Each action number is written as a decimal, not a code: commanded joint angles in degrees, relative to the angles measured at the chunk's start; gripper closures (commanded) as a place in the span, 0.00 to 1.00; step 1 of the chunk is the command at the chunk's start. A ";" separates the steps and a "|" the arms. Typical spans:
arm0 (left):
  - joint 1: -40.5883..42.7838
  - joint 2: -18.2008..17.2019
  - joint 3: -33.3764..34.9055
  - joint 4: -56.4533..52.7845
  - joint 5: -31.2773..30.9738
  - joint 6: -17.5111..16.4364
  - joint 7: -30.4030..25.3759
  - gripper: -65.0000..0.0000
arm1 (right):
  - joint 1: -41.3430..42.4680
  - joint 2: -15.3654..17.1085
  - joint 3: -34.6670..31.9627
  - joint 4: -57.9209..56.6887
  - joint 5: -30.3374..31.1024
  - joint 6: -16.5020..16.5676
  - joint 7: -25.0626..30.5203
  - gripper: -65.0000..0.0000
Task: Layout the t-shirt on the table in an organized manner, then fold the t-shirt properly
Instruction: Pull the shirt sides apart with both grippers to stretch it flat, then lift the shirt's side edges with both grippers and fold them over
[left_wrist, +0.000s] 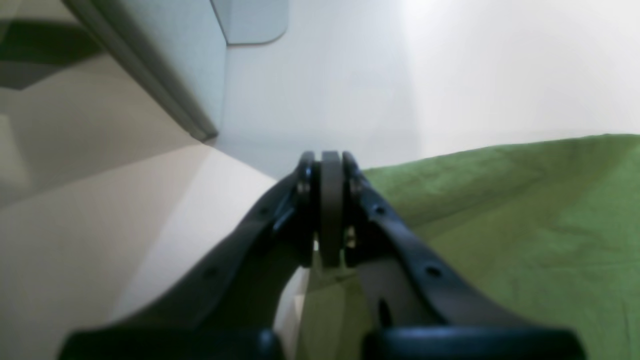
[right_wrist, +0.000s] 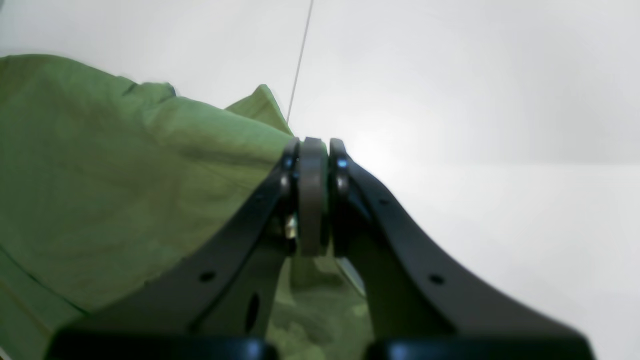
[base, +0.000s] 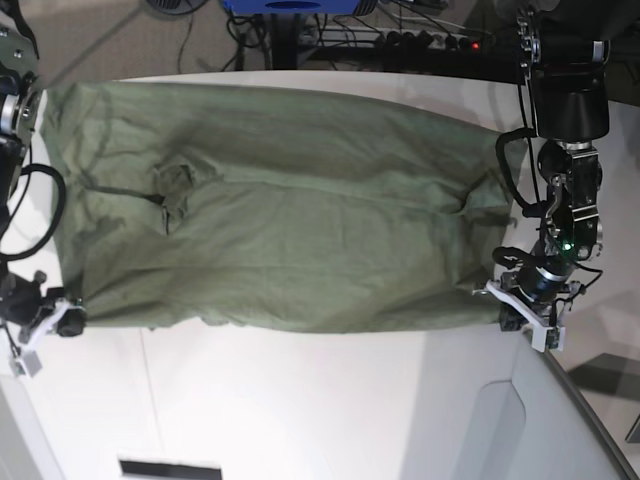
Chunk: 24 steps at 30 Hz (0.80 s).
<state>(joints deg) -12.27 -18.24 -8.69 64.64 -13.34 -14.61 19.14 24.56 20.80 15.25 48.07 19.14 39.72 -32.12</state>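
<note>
The olive-green t-shirt (base: 280, 230) is stretched wide across the white table (base: 300, 400), wrinkled, with a small pucker on its left part. My left gripper (base: 503, 305) is shut on its lower corner at the right of the base view. In the left wrist view the pads of that gripper (left_wrist: 331, 160) press together, with the t-shirt (left_wrist: 525, 225) to their right and beneath. My right gripper (base: 72, 320) is shut on the opposite lower corner. In the right wrist view that gripper (right_wrist: 312, 145) is shut, and the t-shirt (right_wrist: 100, 175) bunches to its left and under it.
A grey angled panel (base: 560, 420) sits at the table's near right corner and also shows as the panel (left_wrist: 170, 65) in the left wrist view. A thin dark seam line (right_wrist: 300, 55) crosses the table (right_wrist: 475, 100). Cables and a power strip (base: 420, 40) lie behind the table's far edge.
</note>
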 joint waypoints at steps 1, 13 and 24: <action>-1.22 -0.79 -0.32 1.69 -0.24 0.15 -1.07 1.00 | 1.51 1.23 0.18 0.76 0.86 0.28 0.51 0.98; 3.96 -1.50 -0.85 7.05 -0.24 0.06 3.68 1.00 | -1.74 1.40 0.54 -1.88 0.86 0.28 -7.57 0.98; 6.78 -3.08 -6.83 6.87 -0.24 -0.20 6.05 1.00 | -4.73 1.75 0.71 4.72 0.95 0.28 -15.75 0.98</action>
<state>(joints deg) -4.67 -20.05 -15.05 70.50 -13.37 -15.07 26.50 18.50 21.30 15.53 51.70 19.44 39.75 -48.42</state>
